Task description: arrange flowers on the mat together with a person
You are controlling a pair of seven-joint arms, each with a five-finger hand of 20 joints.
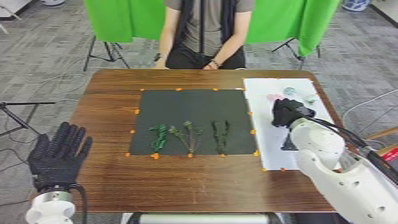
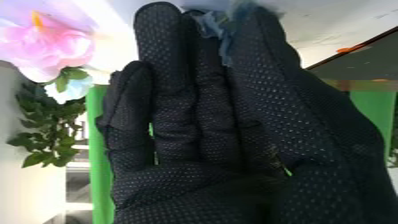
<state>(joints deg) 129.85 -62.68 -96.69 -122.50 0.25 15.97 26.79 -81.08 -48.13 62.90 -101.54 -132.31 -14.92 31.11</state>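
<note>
Right robot hand (image 1: 289, 112) pinches dusty-blue soft-petaled flower (image 2: 211, 26) over long white sheet (image 1: 277, 159). Left robot hand (image 1: 57, 157), fingers straight, at left edge of brown wooden worktop (image 1: 191, 192). Three green leafy stems (image 1: 159, 138) lie on dark gray square mat (image 1: 187, 107).

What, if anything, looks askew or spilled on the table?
Nothing stands out: the green stems lie side by side on the dark mat, and the pink flower is on the white sheet, near the right hand.
</note>
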